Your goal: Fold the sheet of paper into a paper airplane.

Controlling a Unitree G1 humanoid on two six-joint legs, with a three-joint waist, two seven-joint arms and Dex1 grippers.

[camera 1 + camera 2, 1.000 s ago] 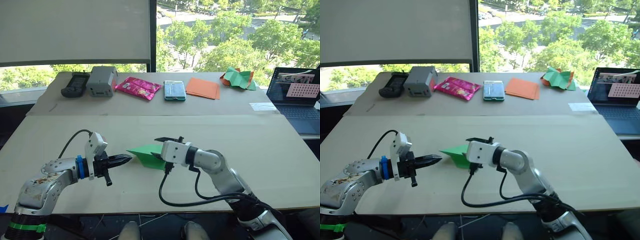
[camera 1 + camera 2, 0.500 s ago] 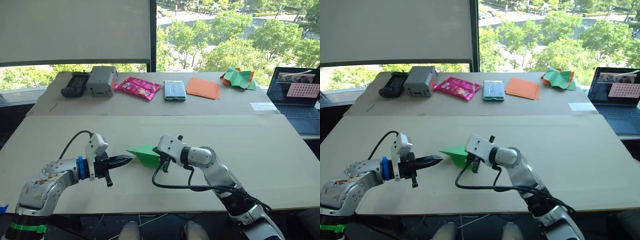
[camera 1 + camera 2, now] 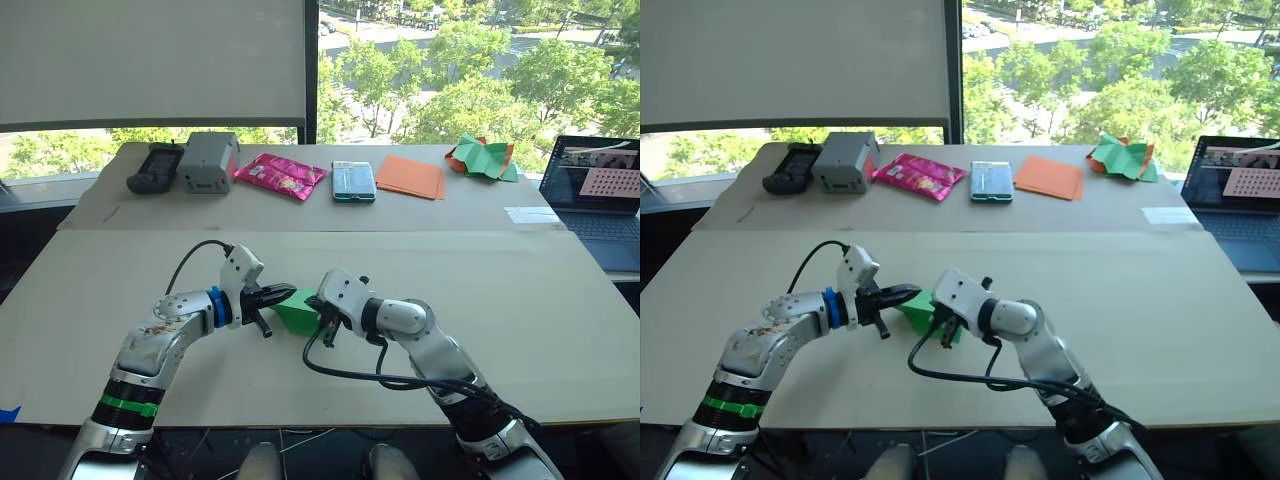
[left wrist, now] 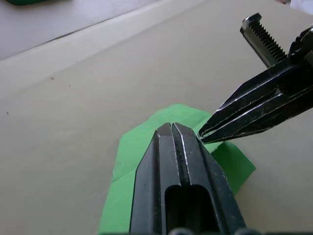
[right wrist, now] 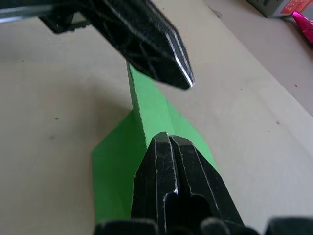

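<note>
Paper airplane, bright green, partly folded, sits near the front middle of the light wooden desk, between the two grippers. A raised central fin stands up from flat wings.

Left gripper: fingers pressed together, tips at the near-left end of the green paper; from the left wrist view they lie over the wing, whether paper is caught between them I cannot tell. Right gripper: fingers closed tight on the upright fin, pinching it from the right side. The two sets of tips are nearly touching.

Risks, as I judge them:
- both tips crowd one small spot; a slight misaim could knock fingers together and jolt the fold
- pulling apart while both bear on thin paper may tear it or flatten the fin
- paper could slide on the smooth desk if pressure is uneven, skewing the crease

Surroundings: second desk behind, touching the first, carries a black handheld device, grey box, pink snack packet, teal packet, flat orange sheets, crumpled green-and-orange paper bundle. Open laptop at far right. Large window beyond, blind half down, trees outside
</note>
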